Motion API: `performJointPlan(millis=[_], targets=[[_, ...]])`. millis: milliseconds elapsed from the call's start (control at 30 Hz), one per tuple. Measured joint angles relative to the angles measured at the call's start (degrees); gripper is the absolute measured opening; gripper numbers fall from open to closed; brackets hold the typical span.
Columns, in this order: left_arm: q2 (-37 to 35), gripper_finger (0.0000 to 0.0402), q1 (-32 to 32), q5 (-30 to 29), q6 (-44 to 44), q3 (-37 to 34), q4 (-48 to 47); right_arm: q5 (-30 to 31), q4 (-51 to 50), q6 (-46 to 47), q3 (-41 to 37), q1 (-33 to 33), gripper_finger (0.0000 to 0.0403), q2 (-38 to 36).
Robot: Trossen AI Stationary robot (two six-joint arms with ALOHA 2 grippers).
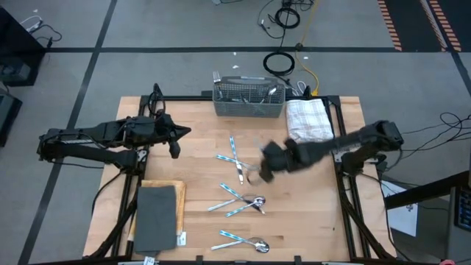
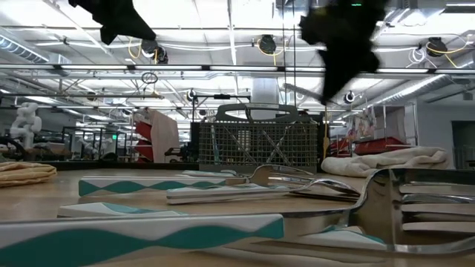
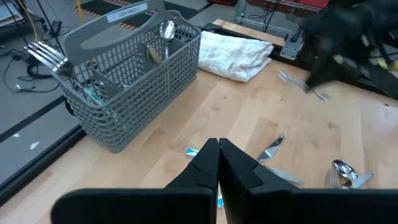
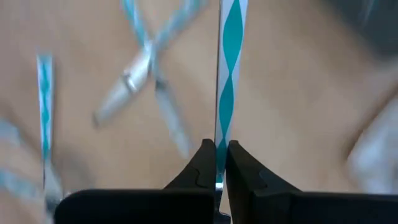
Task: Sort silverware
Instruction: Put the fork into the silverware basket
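Pale wood table (image 1: 316,221) under both arms, silverware scattered across its middle. Crossed pair of teal-and-white handled knives (image 1: 234,159) near the centre, a crossed pile of three pieces, a knife and a spoon among them, closer to the front, a crossed fork and spoon at the front edge. Grey mesh caddy (image 1: 249,98) at the back edge, already carrying a fork (image 3: 46,55) at one end and a spoon (image 3: 166,30) at the other. White folded towel (image 1: 309,120) just beside the caddy, toward the right arm's side. Dark grey slab (image 1: 156,218) on a wooden board at the front left corner.

Right gripper (image 1: 261,173) over the table's middle, just beside the crossed knives, blurred in the high view. Clamped tight on one piece of silverware (image 4: 229,74): teal-and-white diamond-patterned handle pinched between the two dark fingers (image 4: 202,165), running straight out ahead of the wrist, lifted clear of the wood. Cannot tell from the frames whether fork, knife or spoon. Blurred crossed cutlery on the table beneath it in the right wrist view.

Left gripper (image 1: 175,140) off to the left of the table, well apart from the silverware, fingers pressed together on nothing, pointed toward the caddy in its own wrist view.
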Motion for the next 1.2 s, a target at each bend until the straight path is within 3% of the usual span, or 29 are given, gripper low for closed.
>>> performJointPlan(millis=[100, 267, 433, 633, 800, 933, 1133, 1200], targets=[[-0.02, 0.0009, 0.0, -0.22, -0.02, 0.0, -0.39, -0.19, 5.62, -10.55, 6.27, -6.59, 0.0, 0.0], [-0.02, 0.0009, 0.0, -0.4, 0.12, 0.0, -0.55, -7.47, 17.38, -28.19, 14.73, -15.89, 0.0, -0.05], [-0.02, 0.0009, 0.0, -1.34, 0.04, 0.0, -0.9, -6.96, 11.53, -42.62, 21.35, -23.82, 0.0, 0.29], [-0.02, 0.0009, 0.0, -2.06, 0.05, 0.0, -0.95, 2.49, 5.92, -70.08, 31.16, -27.73, 0.0, 4.47], [-0.02, 0.0009, -0.02, -5.1, 0.0, 0.0, -1.22, 21.49, 8.89, -98.95, 36.59, -27.98, 0.0, 11.34], [-0.02, 0.0009, -0.02, -7.08, -0.02, 0.0, -1.49, 34.04, 18.69, -121.31, 37.08, -28.02, 0.0, 17.51], [-0.02, 0.0009, -0.02, -9.14, -0.04, 0.0, -2.93, 35.29, 35.39, -143.27, 37.1, -27.93, 0.0, 26.11], [-0.02, 0.0009, -0.01, -9.18, -0.04, 0.0, -4.03, 34.67, 38.29, -145.96, 37.14, -27.93, 0.0, 28.44]])
